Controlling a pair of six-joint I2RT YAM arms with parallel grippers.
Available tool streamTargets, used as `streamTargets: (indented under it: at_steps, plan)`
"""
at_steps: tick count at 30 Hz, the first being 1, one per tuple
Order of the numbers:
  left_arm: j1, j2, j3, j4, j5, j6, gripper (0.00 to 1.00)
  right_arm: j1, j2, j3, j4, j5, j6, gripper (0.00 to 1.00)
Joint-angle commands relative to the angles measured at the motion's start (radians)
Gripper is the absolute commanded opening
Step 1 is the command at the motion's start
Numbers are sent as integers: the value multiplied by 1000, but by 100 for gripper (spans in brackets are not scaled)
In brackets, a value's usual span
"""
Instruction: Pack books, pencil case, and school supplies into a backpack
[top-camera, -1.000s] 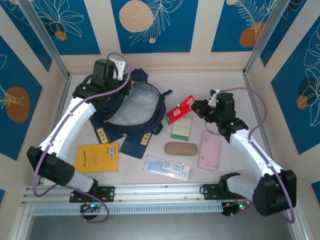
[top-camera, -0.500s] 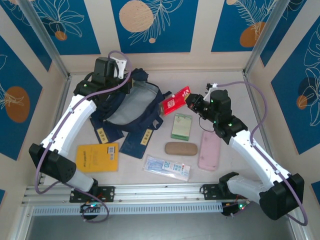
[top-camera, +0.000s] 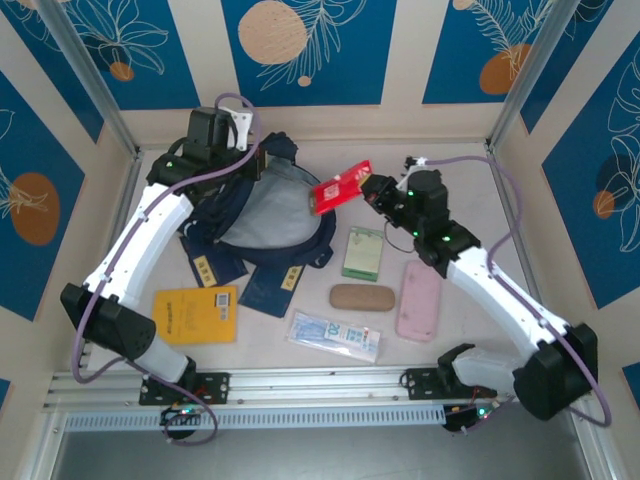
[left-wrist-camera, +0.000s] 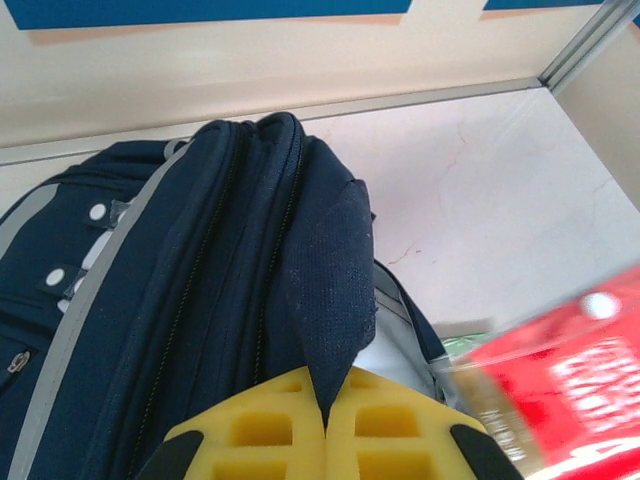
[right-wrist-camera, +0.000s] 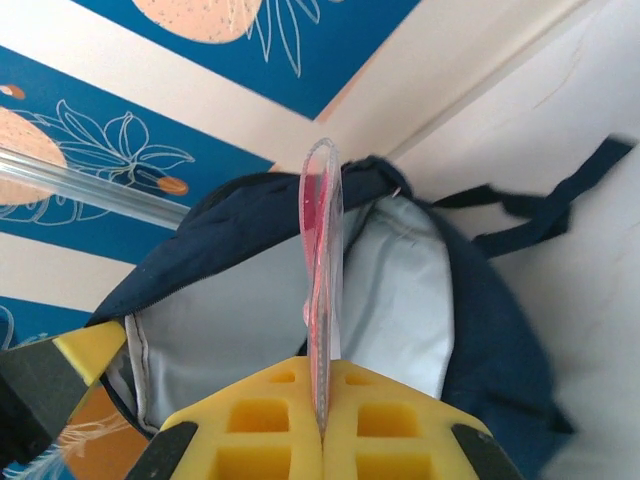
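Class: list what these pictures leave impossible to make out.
Print on the red box: blurred and cut by the edge, left wrist view; edge-on, right wrist view.
Far ends of the navy books: under the backpack, top view.
Print on the clear packet: too small, top view.

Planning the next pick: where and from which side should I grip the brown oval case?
Probably the middle of the brown oval case, fingers across its narrow width, coming straight down. It lies flat, long axis left to right, with bare table along only its front long side.
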Motion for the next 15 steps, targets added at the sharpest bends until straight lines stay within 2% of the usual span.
streamTargets:
  at_steps: [1, 3, 7, 15]
  plan:
    - [8, -14, 76, 76, 57, -27, 0, 72, 108, -4, 238, 36, 147, 0]
    - [8, -13, 80, 75, 64, -27, 0, 107, 191, 34, 279, 62, 166, 0]
    - [8, -12, 86, 81, 73, -32, 0, 152, 356, 135, 222, 133, 226, 0]
    - [8, -5, 114, 87, 112, -23, 0, 204, 679, 340, 291, 118, 260, 0]
